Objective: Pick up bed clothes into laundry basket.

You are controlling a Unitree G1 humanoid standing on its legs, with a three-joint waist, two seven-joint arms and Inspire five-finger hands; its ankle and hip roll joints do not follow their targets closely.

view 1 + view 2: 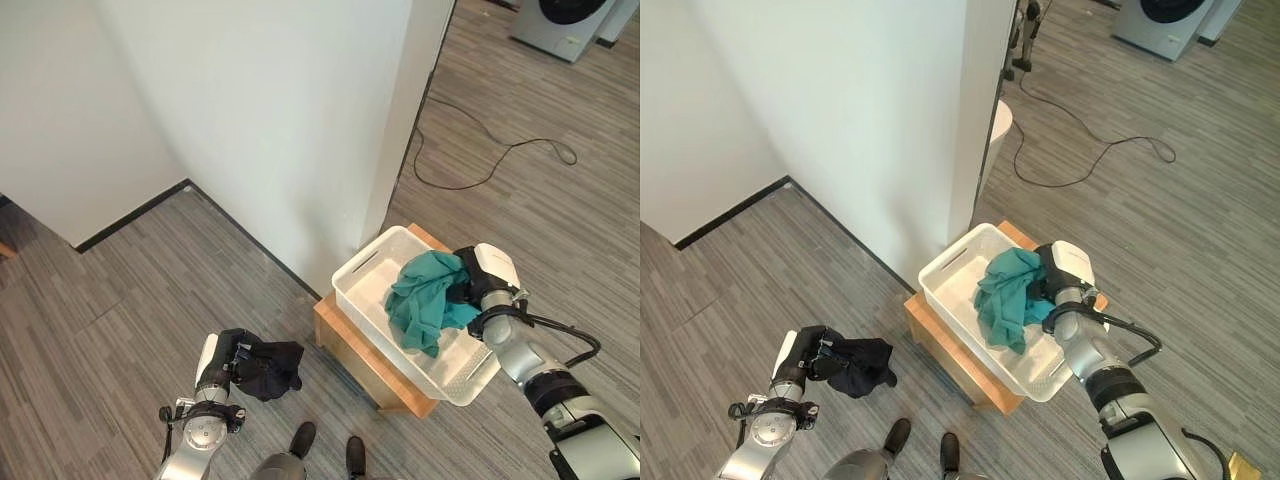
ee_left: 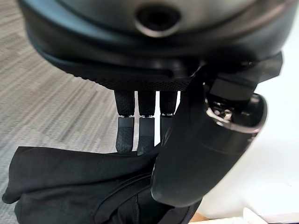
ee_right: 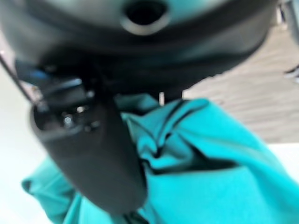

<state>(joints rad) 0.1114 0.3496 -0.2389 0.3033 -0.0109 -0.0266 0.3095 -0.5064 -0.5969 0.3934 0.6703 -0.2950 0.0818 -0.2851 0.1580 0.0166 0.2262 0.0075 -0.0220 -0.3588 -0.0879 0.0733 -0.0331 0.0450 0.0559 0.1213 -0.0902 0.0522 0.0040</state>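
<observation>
A white laundry basket (image 1: 365, 263) stands on a low wooden stand (image 1: 352, 347) beside the wall's corner. Over its middle hangs a teal cloth (image 1: 424, 300), bunched up, its lower end down inside the basket. My right hand (image 1: 476, 284) is at the basket's right rim, shut on that cloth; in the right wrist view the thumb (image 3: 93, 154) presses into the teal folds (image 3: 210, 168). Low on the left, above the floor, my left hand (image 1: 228, 358) is shut on a black garment (image 1: 272, 368). Its fingers (image 2: 125, 135) and thumb pinch the black fabric (image 2: 65, 186).
A white wall and pillar (image 1: 300, 120) rise just behind the basket, with a black skirting (image 1: 130, 215) along the floor. A thin cable (image 1: 490, 160) loops on the grey plank floor beyond. A washing machine (image 1: 565, 20) stands at the far right.
</observation>
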